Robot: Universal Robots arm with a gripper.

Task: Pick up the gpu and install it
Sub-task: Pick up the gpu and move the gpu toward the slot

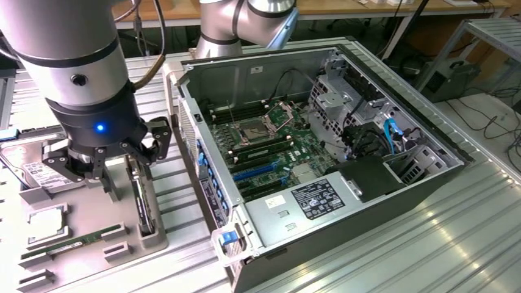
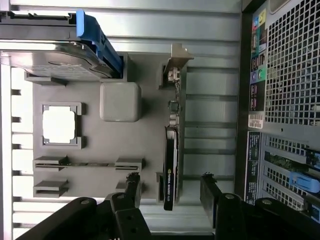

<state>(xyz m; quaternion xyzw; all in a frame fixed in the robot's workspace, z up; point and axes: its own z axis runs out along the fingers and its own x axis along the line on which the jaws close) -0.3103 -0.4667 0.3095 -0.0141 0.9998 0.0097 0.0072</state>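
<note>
Wrist view: gripper (image 2: 171, 192) jaws released, spread wide, holding nothing. Gpu (image 2: 171, 155) stands edge-on in a slot of the tray (image 2: 120, 145), directly between the jaws, with a gap to both fingers (image 2: 210, 195); no contact seen. The jaws flank the card's dark shroud end; its silver bracket end lies farthest from them. Outside one jaw: CPU (image 2: 59, 125) and hard drive (image 2: 50, 57), both seated in the tray. Outside the other jaw: case (image 2: 290, 60). Exterior view: gripper low over the tray, card upright beneath it, case lying open with motherboard (image 1: 269, 149) exposed.
</note>
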